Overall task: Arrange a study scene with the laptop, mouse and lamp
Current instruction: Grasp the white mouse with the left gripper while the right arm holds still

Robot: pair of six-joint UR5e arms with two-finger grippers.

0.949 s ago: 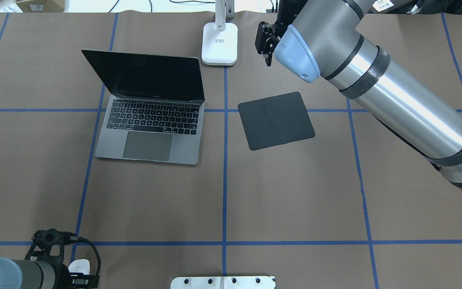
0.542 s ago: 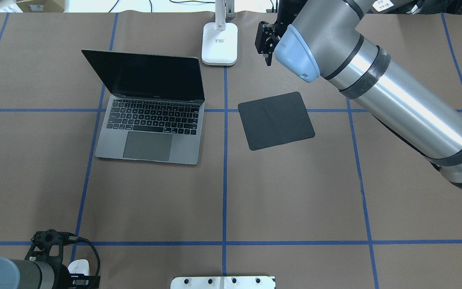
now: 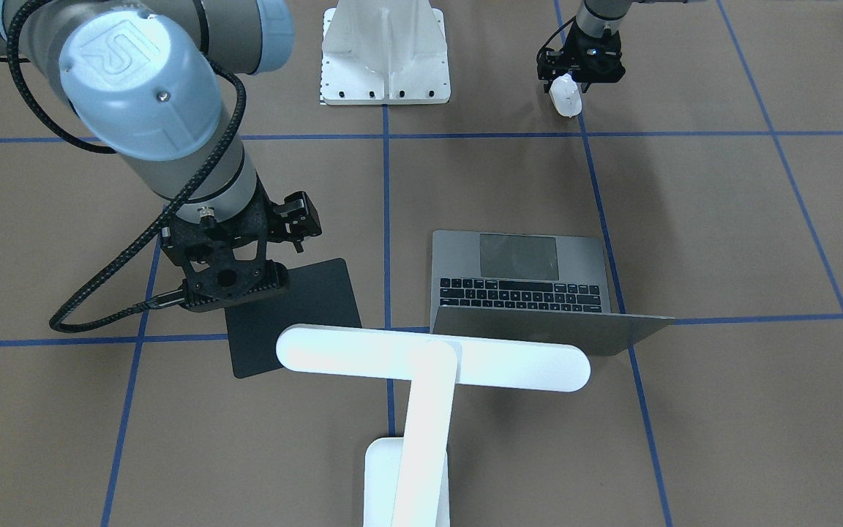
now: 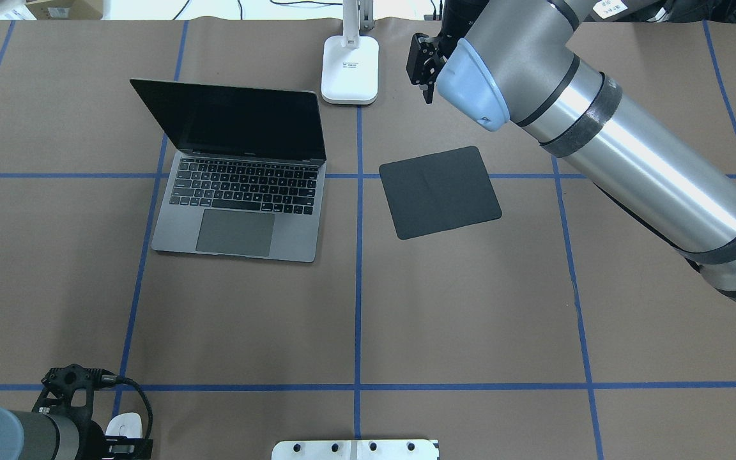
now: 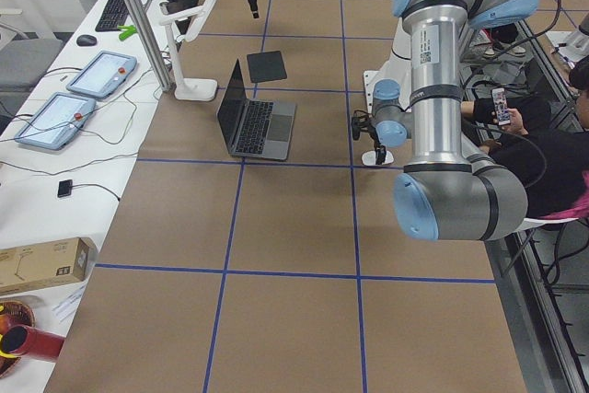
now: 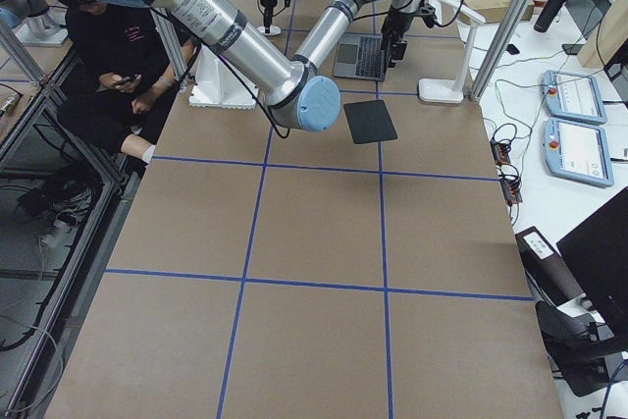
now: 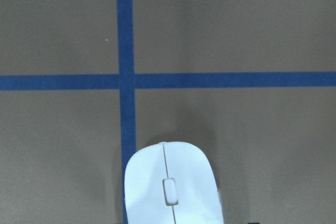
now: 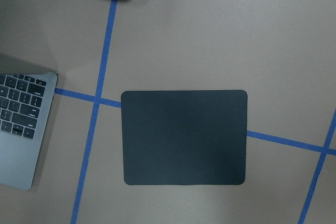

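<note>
The open grey laptop (image 4: 240, 211) sits left of centre, screen toward the far edge. The white lamp (image 3: 432, 359) stands at the far edge, its base (image 4: 350, 70) right of the laptop's lid. The small white mouse (image 4: 125, 425) lies on the table at the near left, also in the left wrist view (image 7: 170, 184). My left gripper (image 4: 115, 444) hangs right over the mouse's rear; its fingers are hidden. My right gripper (image 4: 429, 94) hovers empty above the black mouse pad (image 4: 439, 191). Its finger gap is wide.
The white mounting pedestal (image 3: 385, 51) stands at the near edge in the middle. The right arm's long tube (image 4: 630, 153) crosses over the right half of the table. A person (image 5: 543, 126) sits behind the robot. Tablets and cables lie beyond the far edge (image 5: 83, 89).
The left arm has shifted a little to the left over the mouse. The right gripper has stayed still.
</note>
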